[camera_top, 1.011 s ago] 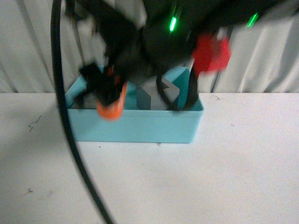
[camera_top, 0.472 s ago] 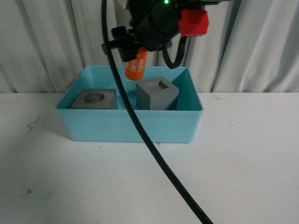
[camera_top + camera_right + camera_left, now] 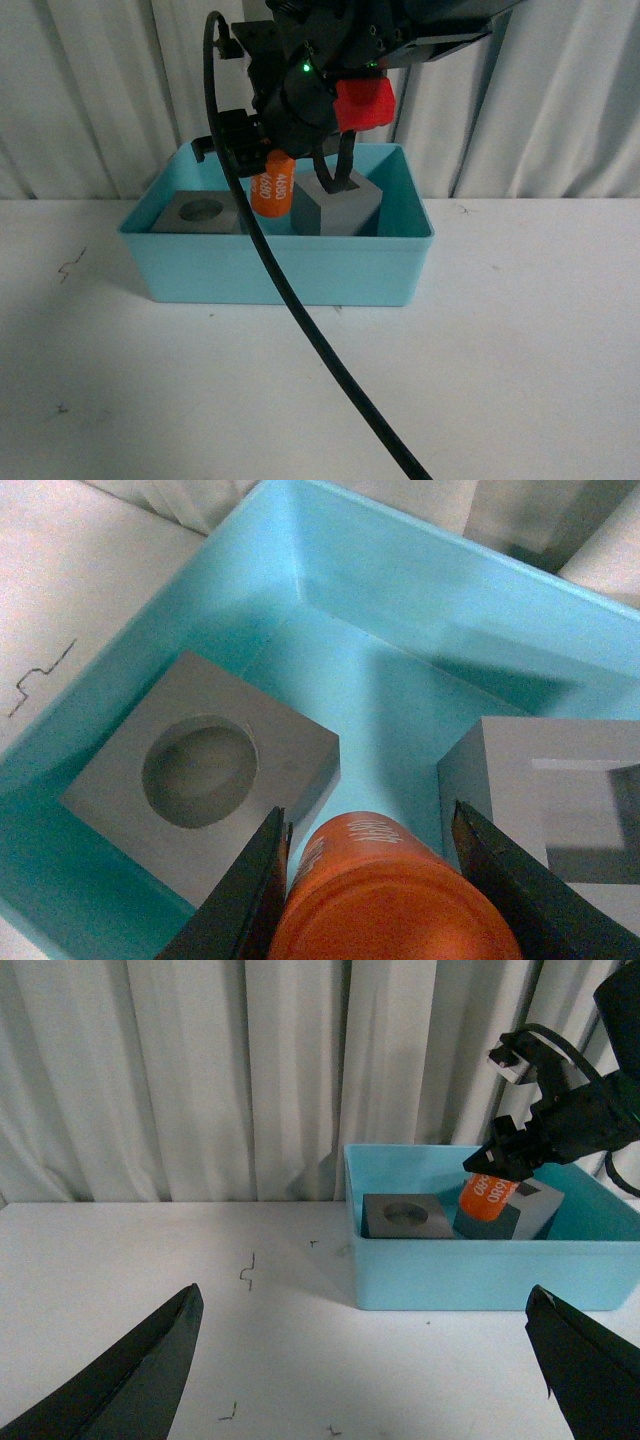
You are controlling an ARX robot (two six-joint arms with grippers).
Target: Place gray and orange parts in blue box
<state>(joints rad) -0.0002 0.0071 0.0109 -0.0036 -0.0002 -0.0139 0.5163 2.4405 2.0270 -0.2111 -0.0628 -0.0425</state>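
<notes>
Front view: the right gripper [image 3: 262,160] is clamped on a smooth orange cylinder with white digits [image 3: 271,187]. It holds the cylinder slightly tilted above the inside of the light blue-turquoise plastic box [image 3: 280,270], which has slanted walls and a flat rim. The cylinder's lower end hangs between two matte gray cubes that lie in the box. To the left is the low cube with a round recess [image 3: 200,213], and to the right is the taller cube with a square recess [image 3: 345,210].

In the right wrist view the black fingers [image 3: 245,900] press on both sides of the cylinder [image 3: 385,910]. A strip of bare box floor [image 3: 390,695] shows between the round-recess cube [image 3: 200,780] and the square-recess cube [image 3: 560,810]. That strip is narrow, and the cube edges stand near the cylinder on both sides. The cylinder does not touch the floor.

A glossy black cable [image 3: 300,300] sweeps from the arm across the box's front wall and down over the white table [image 3: 500,380]. The table is flat, with faint scuffs. A red block [image 3: 362,103] sits on the arm, and pleated white curtains [image 3: 80,90] close off the back.

The left wrist view shows the left gripper [image 3: 365,1360] with its dark tapered fingers spread wide apart over bare tabletop, well apart from the box [image 3: 450,1275].
</notes>
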